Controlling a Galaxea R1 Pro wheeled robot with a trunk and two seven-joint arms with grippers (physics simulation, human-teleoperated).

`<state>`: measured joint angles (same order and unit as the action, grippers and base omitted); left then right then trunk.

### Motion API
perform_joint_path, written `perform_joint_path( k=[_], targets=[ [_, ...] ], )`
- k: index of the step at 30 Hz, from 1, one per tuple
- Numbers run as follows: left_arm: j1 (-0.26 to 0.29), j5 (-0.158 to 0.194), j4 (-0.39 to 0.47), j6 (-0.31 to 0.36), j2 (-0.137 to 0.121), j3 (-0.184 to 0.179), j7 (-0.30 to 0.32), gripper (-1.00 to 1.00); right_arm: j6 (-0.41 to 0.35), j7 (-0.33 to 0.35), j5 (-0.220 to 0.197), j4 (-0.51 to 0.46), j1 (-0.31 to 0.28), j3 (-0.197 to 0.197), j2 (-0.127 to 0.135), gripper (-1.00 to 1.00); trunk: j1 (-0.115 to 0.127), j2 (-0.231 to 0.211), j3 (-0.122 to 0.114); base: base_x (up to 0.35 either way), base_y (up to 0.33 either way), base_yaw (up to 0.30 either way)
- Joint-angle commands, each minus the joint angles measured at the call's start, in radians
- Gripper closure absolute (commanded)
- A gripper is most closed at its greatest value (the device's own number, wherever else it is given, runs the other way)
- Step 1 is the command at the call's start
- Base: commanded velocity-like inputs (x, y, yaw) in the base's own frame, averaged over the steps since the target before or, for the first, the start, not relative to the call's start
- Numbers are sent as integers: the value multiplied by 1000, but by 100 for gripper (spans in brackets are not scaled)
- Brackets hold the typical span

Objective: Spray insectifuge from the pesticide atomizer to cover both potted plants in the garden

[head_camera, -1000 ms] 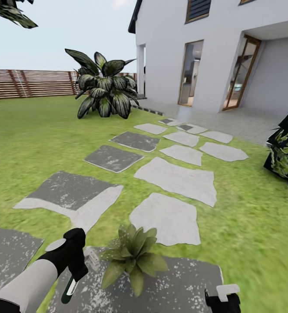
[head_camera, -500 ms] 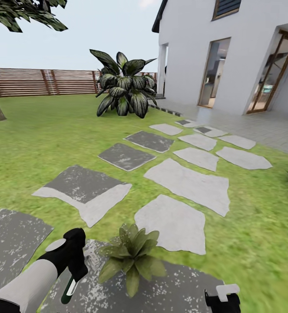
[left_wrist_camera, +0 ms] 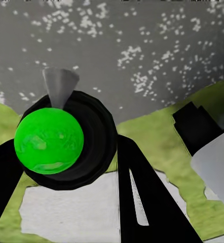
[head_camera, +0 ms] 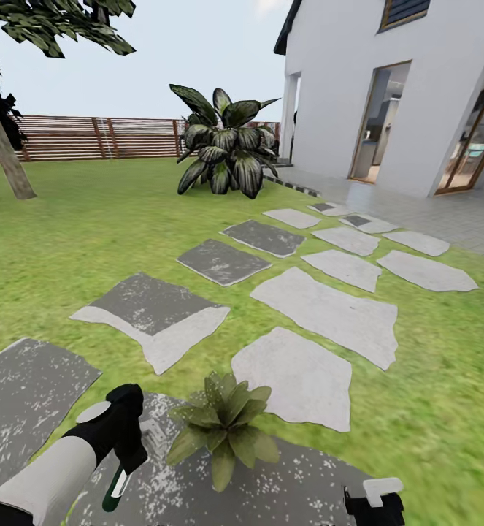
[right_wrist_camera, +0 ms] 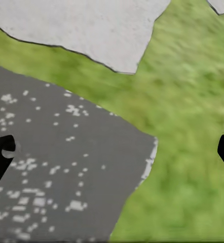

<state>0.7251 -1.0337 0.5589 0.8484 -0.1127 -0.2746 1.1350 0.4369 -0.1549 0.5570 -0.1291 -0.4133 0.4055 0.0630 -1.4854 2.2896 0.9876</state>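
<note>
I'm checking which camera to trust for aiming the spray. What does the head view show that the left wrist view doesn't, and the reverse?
Head view alone: the potted plant on a dark stepping stone, beside the left end effector, plus the big leafy bush, fence and house.

Left wrist view alone: the pesticide atomizer end-on, its bright green round body and grey nozzle cone between the fingers.

Both: the left end effector holding the atomizer, speckled grey stone and grass.
</note>
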Motion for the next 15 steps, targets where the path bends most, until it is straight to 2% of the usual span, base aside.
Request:
perform_joint_path(
  k=[1,4,8,11,13,15],
  targets=[
    [1,-6,1,6,-1,-4,9,100,3,-5,11,2,-1,6,0,-100,0,0,1,-30,-212,0],
    [1,-6,2,6,-1,-3,9,100,3,-5,11,2,-1,6,0,-100,0,0,1,-10,-178,0],
    [1,3,2,6,0,-3,8,100,3,-5,11,2,-1,6,0,-100,0,0,1,-1,-40,18],
    [-1,5,1,6,-1,-1,8,100,3,-5,11,2,-1,6,0,-100,0,0,3,0,-2,182],
    [-34,5,2,5,-2,-1,-4,100,3,-5,11,2,-1,6,0,-100,0,0,5,0,0,228],
    [-43,6,1,5,-2,0,-24,100,3,-5,11,2,-1,6,0,-100,0,0,6,0,0,231]
  ],
)
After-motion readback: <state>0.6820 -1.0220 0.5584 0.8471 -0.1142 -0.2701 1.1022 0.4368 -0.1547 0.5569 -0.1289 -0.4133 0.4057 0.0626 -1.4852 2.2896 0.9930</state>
